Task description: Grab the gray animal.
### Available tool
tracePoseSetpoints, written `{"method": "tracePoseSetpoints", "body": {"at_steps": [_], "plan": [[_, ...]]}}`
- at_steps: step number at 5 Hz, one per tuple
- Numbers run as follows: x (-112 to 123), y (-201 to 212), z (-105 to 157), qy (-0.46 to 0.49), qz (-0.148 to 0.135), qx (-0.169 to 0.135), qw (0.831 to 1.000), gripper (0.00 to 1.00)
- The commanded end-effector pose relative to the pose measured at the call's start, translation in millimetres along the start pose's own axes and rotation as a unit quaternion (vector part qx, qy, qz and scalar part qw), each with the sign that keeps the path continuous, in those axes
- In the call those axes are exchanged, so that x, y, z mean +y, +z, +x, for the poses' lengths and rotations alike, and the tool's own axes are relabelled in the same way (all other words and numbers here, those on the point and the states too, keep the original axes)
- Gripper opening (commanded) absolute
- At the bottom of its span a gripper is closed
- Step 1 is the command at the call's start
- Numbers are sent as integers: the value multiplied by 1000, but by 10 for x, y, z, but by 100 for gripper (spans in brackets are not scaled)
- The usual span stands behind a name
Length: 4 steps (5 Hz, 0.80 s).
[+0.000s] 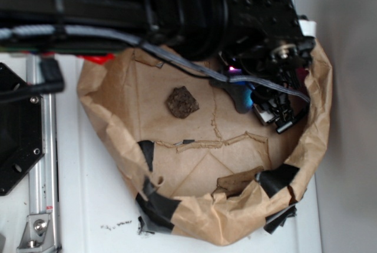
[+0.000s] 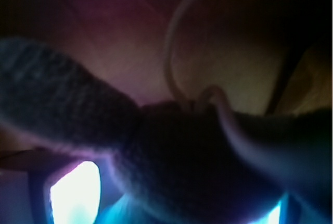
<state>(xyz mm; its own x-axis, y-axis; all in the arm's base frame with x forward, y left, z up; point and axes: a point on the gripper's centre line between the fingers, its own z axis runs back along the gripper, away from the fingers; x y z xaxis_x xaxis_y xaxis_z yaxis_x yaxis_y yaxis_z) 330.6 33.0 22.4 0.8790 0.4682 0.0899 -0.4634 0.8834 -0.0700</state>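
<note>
The gripper (image 1: pixel 272 107) sits low at the right side of the paper basin, its black fingers (image 1: pixel 281 117) angled down toward the paper floor. From where I stand I cannot tell whether the jaws are spread or pressed together; the arm's bulk and a gray cable (image 1: pixel 177 59) cross in front of them. Just left of the fingers lies the gray animal (image 1: pixel 238 95), a dark gray soft shape touching or nearly touching the gripper, partly hidden under the wrist. In the wrist view the gray animal (image 2: pixel 67 104) fills the frame, blurred and very close, its knitted texture showing on a stubby limb at the left, with a thin pale string loop (image 2: pixel 171 52) curving above it.

Well to the left, near the middle of the basin, rests a brown rough lump (image 1: pixel 181 102), apart from the toy. The crumpled brown paper wall (image 1: pixel 235 217) rings both, patched with black tape (image 1: pixel 156 200) along the near edge. The black arm (image 1: pixel 118 3) stretches across the far side, and a metal rail (image 1: pixel 41 165) runs along the white table (image 1: pixel 88 206) at the left.
</note>
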Motion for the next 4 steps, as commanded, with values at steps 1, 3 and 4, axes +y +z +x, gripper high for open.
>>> {"method": "tracePoseSetpoints", "body": {"at_steps": [1, 3, 4], "plan": [[-1, 529, -155, -59, -32, -46, 997, 0], [166, 1383, -424, -139, -23, -20, 990, 0], [27, 1472, -338, -231, 29, -72, 970, 0]]}}
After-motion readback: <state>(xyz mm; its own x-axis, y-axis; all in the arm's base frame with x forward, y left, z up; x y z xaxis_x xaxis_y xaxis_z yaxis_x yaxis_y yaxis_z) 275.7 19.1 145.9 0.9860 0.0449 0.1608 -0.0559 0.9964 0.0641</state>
